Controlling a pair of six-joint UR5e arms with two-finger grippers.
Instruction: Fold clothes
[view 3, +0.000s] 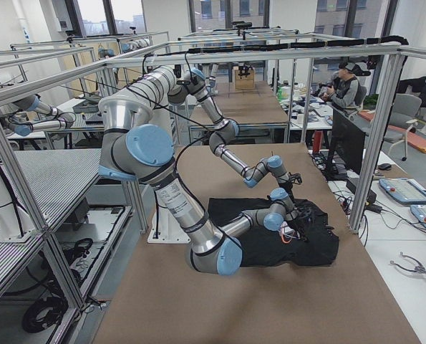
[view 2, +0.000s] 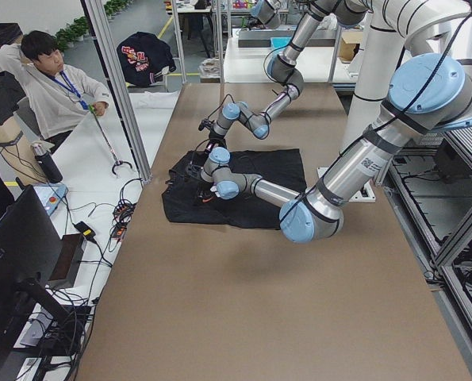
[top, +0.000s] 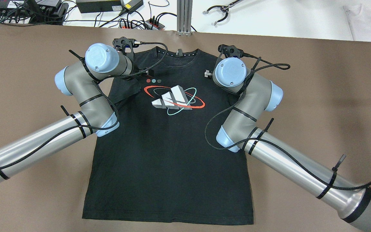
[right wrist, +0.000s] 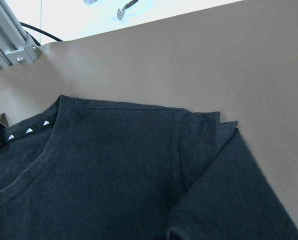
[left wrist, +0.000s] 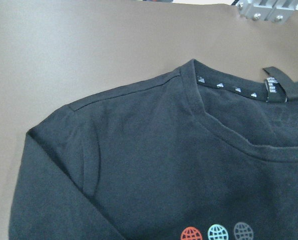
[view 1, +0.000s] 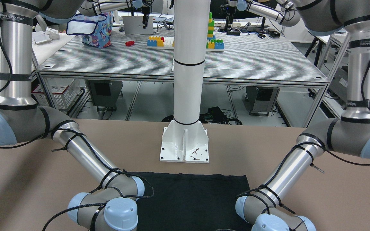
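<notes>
The clothes are one black T-shirt [top: 166, 154] with a red, white and teal chest print, lying flat and face up on the brown table, collar [left wrist: 224, 132] at the far side. The sleeve on the left [top: 126, 91] lies folded in over the chest. My left arm's wrist [top: 103, 62] hangs over the shirt's left shoulder [left wrist: 123, 92]. My right arm's wrist [top: 230, 72] is over the right shoulder [right wrist: 138, 107]. Both grippers are hidden under the wrists, and neither wrist view shows fingers, so I cannot tell their state.
The white pillar base [view 1: 185, 144] stands just behind the shirt's hem [view 1: 191, 175]. Cables and power strips [top: 134, 19], an aluminium post [top: 185, 16] and a grabber tool [top: 221, 11] lie beyond the far edge. A person [view 2: 57, 87] sits off that side.
</notes>
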